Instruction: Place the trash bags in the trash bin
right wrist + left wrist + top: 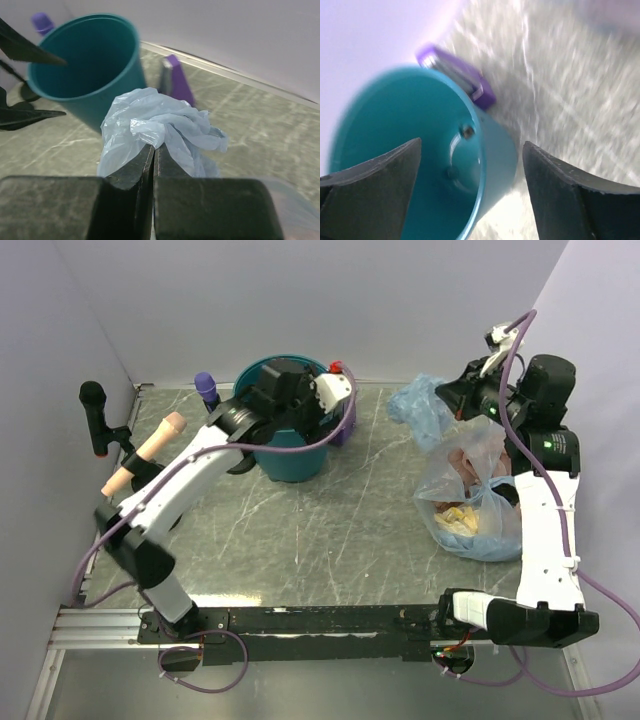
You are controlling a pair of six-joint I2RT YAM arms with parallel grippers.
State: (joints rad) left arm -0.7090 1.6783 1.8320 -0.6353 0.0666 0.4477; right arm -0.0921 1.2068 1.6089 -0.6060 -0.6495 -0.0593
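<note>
Right wrist: right gripper point(155, 149) seemingly pinching trash bag point(150, 117); left gripper point(472, 145) spread wide above trash bin point(380, 115).

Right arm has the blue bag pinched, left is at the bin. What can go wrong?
1. The left gripper hangs open over the rim of the teal bucket, its arm over the opening; the bag's way in may be blocked.
2. The right gripper pinches only a fold of the pale-blue bag; the loose bulk could slip free or snag the purple box beside the bucket.
</note>
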